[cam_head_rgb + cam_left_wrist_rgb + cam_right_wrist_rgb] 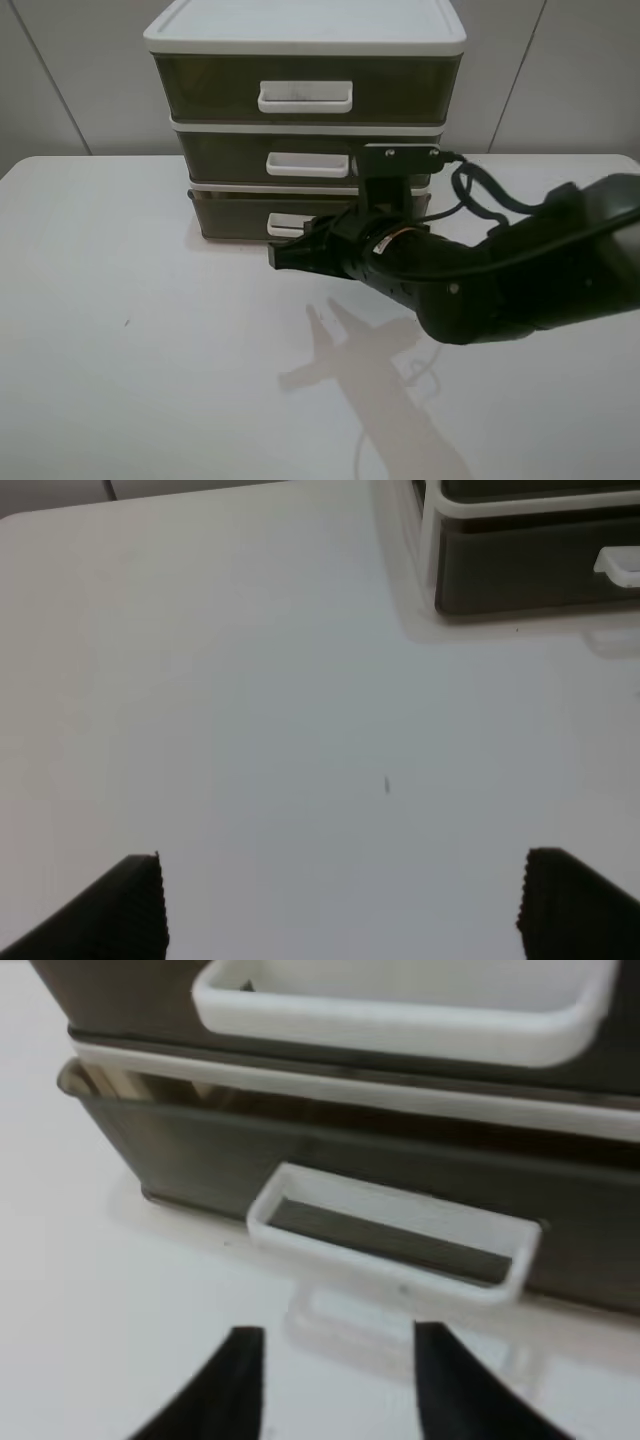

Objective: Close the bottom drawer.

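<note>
Left gripper (345,905): black jaws stood wide apart over the bare white table (250,680), well apart from the unit. Bottom drawer (232,215), smoky brown translucent plastic with a small white rectangular handle (390,1235): lay mid-frame, lowest of three, its front slightly proud and its long axis crosswise. Right gripper (338,1345): fingers were narrowly parted and empty. This was the nearer arm, and the handle lay just ahead of it.

Smoky translucent plastic bottom drawer (190,1165)
</note>
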